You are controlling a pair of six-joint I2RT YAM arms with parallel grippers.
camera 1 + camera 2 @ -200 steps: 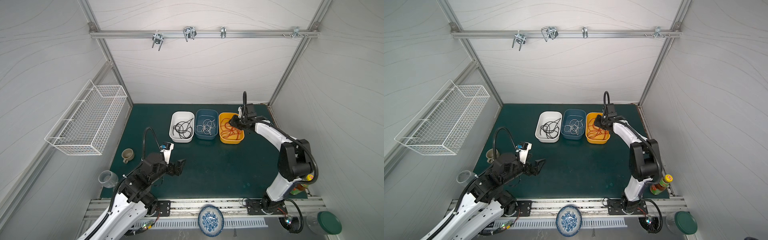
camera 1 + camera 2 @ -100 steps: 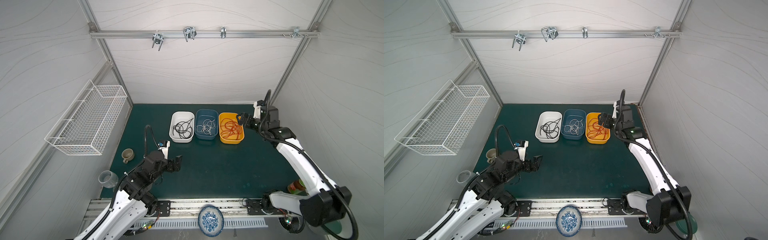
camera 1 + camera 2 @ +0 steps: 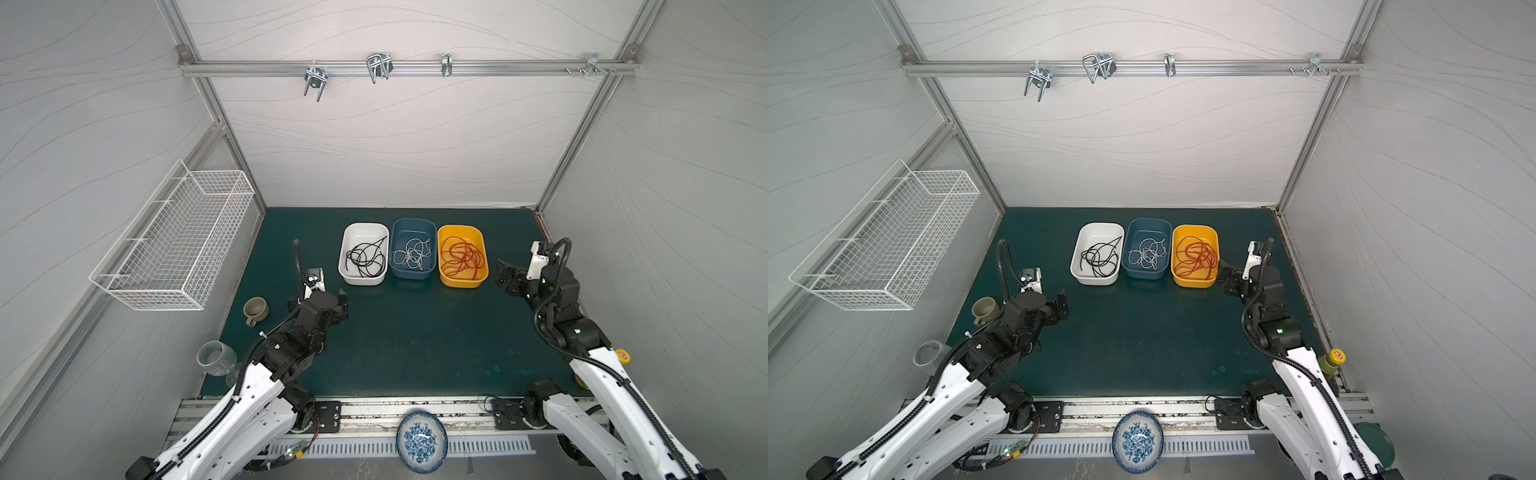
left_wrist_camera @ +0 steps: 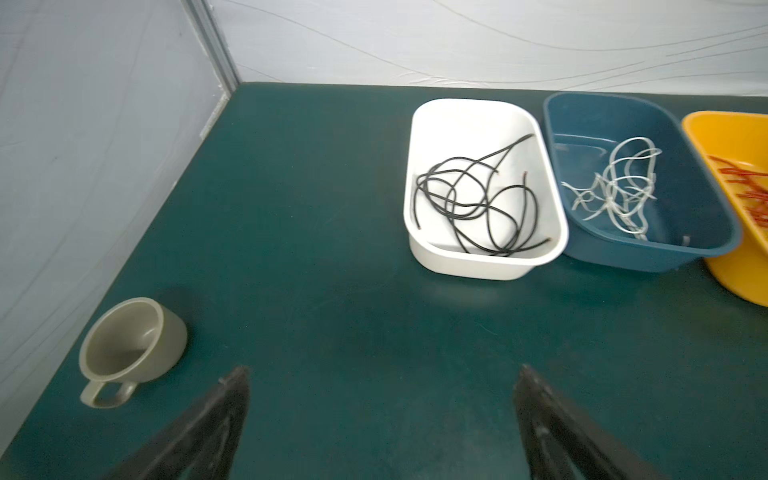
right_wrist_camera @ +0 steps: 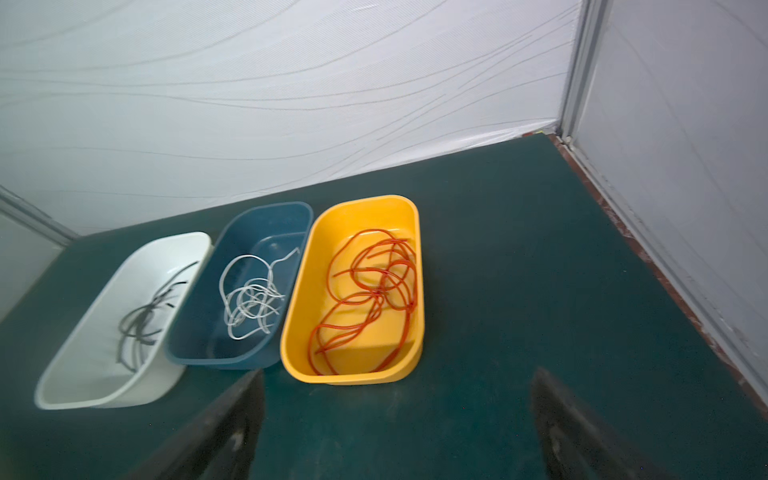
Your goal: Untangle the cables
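Observation:
The cables lie sorted by colour in three trays at the back of the green mat. Black cables (image 3: 365, 261) (image 4: 453, 199) are in the white tray (image 3: 361, 281). White cables (image 3: 411, 254) (image 4: 615, 187) fill the blue tray (image 3: 413, 222), and red cables (image 3: 461, 259) (image 5: 378, 291) the yellow tray (image 3: 461, 283). My left gripper (image 3: 343, 307) (image 4: 383, 369) hovers open and empty in front of the white tray. My right gripper (image 3: 502, 276) (image 5: 398, 373) is open and empty, just right of the yellow tray.
A grey-green cup (image 3: 254, 309) and a clear glass (image 3: 216, 357) stand at the mat's left edge. A wire basket (image 3: 183, 241) hangs on the left wall. A blue patterned plate (image 3: 422, 440) sits on the front rail. A yellow-capped bottle (image 3: 1331, 363) stands front right.
The right gripper has pulled back from over the yellow tray to its right side, and its jaws have spread. The left gripper has moved a little toward the back.

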